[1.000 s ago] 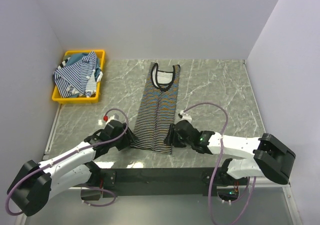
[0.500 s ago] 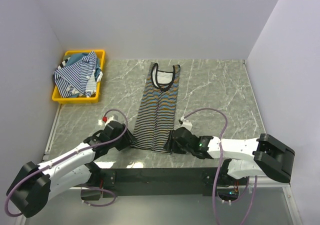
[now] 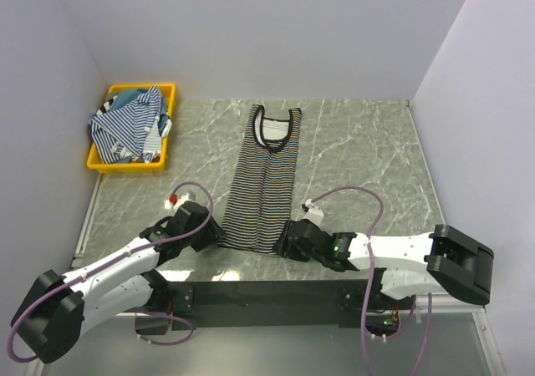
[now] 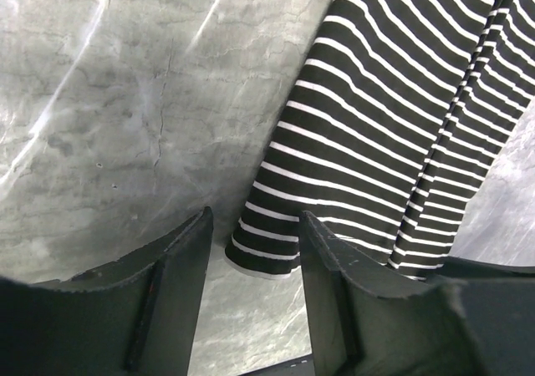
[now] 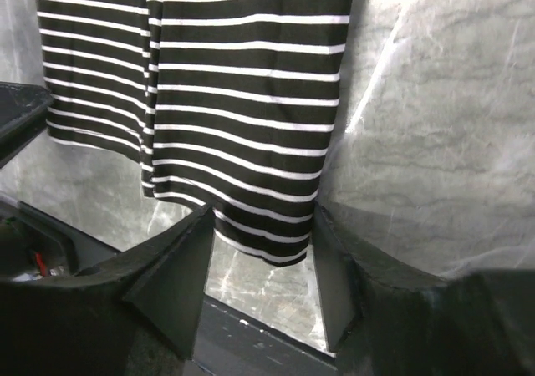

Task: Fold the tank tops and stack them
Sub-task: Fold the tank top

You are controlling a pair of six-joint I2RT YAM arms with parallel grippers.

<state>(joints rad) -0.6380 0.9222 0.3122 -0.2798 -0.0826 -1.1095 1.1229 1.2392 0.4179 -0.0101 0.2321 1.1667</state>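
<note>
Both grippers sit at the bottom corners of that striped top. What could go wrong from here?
1. The black striped tank top lies folded lengthwise in layers; the left gripper or right gripper might pinch only the upper layer, and the fold would open.
2. The hem lies flat on the marble table, so the open grippers could slide over it and close on nothing.
3. If only one corner catches, lifting would drag the top crooked.

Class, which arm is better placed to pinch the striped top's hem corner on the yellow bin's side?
Left. The left gripper, open, straddles that corner of the black striped top; the right gripper sits at the opposite corner.
</note>
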